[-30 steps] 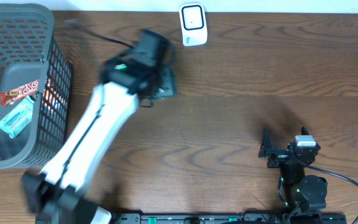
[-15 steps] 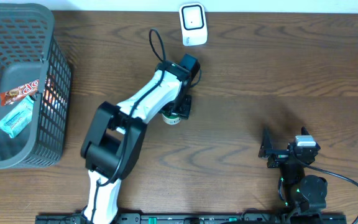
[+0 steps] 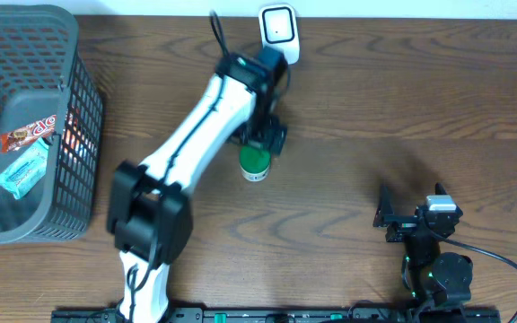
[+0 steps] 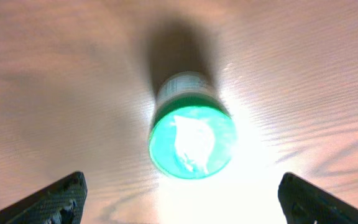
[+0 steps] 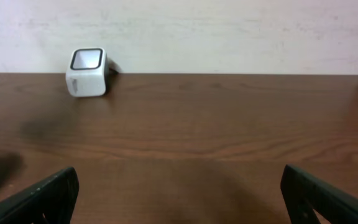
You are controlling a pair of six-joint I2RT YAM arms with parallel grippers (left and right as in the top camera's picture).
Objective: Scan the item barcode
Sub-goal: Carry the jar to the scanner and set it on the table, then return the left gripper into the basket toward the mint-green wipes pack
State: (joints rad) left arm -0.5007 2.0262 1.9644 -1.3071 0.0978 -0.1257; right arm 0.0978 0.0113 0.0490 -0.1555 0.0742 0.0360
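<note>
From where I stand, the small bottle (image 3: 256, 165) sits out on the bare wooden table (image 3: 438, 99), between me and the white scanner (image 3: 277, 34) by the back edge, near it but not touching. The left gripper (image 4: 180, 184) hangs right over the bottle with its fingers (image 4: 59, 198) spread wide and nothing between them. In the wrist view the green cap (image 4: 192, 140) faces straight up at the camera, so the bottle seems to rest on its base, though I cannot rule out a slight lean. It looks like a light, rigid plastic thing with a smooth round body, so I would expect it to roll or twist in a loose pinch and to tip if nudged from one side. The safest hold is probably across the white labelled body just under the cap, squarely from both sides, leaving the printed label free to face the scanner's window. I cannot see a barcode from here. The right gripper (image 3: 386, 218) sits well apart near the front edge, fingers wide and empty. Far to the left, the dark mesh basket (image 3: 85, 179) holds a brown-and-red candy bar (image 3: 30, 133) and a pale blue packet (image 3: 21, 171) lying side by side, with something orange showing through the mesh that I cannot identify.
</note>
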